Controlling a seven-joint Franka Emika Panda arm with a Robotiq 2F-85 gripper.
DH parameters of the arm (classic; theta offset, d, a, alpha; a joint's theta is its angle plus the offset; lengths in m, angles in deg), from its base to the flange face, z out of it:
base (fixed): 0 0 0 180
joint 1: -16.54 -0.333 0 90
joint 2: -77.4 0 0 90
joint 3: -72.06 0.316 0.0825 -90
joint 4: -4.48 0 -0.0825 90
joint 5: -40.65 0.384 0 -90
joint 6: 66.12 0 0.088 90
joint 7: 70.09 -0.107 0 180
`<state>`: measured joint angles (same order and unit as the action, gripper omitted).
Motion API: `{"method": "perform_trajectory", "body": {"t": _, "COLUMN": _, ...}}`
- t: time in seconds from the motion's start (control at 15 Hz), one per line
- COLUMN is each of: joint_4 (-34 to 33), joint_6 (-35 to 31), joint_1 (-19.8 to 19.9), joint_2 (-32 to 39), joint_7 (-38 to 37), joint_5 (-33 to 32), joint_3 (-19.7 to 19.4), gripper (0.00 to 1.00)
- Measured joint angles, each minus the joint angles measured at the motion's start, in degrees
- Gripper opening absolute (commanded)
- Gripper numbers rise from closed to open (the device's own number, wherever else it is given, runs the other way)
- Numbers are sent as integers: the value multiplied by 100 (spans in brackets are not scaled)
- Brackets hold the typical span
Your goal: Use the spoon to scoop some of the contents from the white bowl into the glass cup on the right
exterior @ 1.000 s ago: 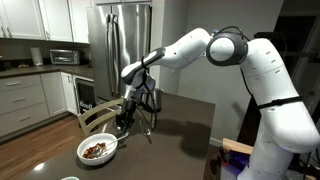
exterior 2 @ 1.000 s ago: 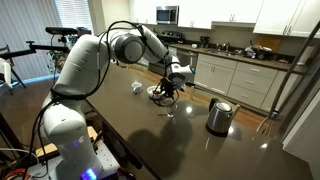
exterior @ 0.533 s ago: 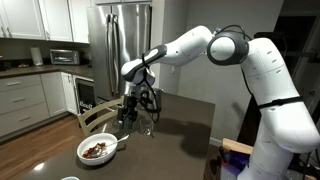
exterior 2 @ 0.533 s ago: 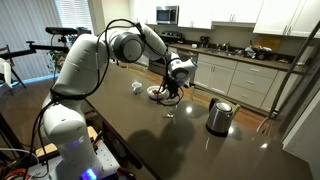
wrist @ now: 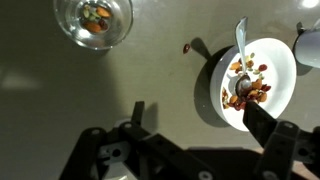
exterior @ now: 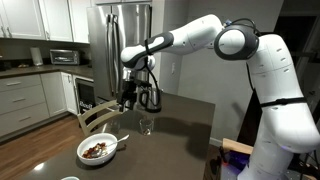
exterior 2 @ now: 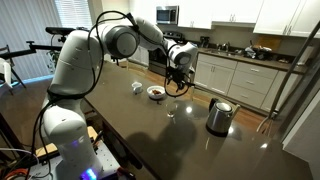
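The fingers (wrist: 265,128) are seen spread wide with nothing between them. They are held well above the desk (wrist: 60,90), clear of every object. Below them, in the wrist view, the spoon (wrist: 240,50) lies in the white bowl (wrist: 280,65), its scoop sunk among the contents (wrist: 248,92) and its thin handle reaching out past the rim. The glass cup (wrist: 93,20) stands upright near the bowl without touching it, and a few reddish-brown bits can be made out at its bottom. One stray bit (wrist: 186,47) lies on the desk between the two.

A transfer is judged to have been made, since the cup is not empty and the spoon is not being held. The step in hand is therefore taken to be either the close of the task or a pause between scoops. If more is wanted, the fingers would have to be lowered over the handle, set across its slim shaft and closed firmly. The spoon would then need to be kept level on the way to the cup, so that nothing more is spilt.
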<state>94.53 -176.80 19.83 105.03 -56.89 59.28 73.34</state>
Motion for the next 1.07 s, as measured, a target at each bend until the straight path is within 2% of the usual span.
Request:
{"method": "perform_trajectory", "body": {"t": 0.6, "joint_4": -659, "joint_6": -19, "joint_1": -144, "joint_2": -600, "joint_7": -58, "joint_5": -1313, "joint_3": -12, "gripper": 100}}
{"method": "perform_trajectory", "body": {"t": 0.87, "joint_4": -981, "joint_6": -11, "joint_1": -290, "joint_2": -616, "joint_7": -332, "joint_5": -2059, "joint_3": -83, "gripper": 100}}
{"method": "perform_trajectory", "body": {"t": 1.07, "joint_4": -1157, "joint_6": 194, "joint_1": -371, "joint_2": -616, "joint_7": -621, "joint_5": -2358, "joint_3": -126, "gripper": 100}}
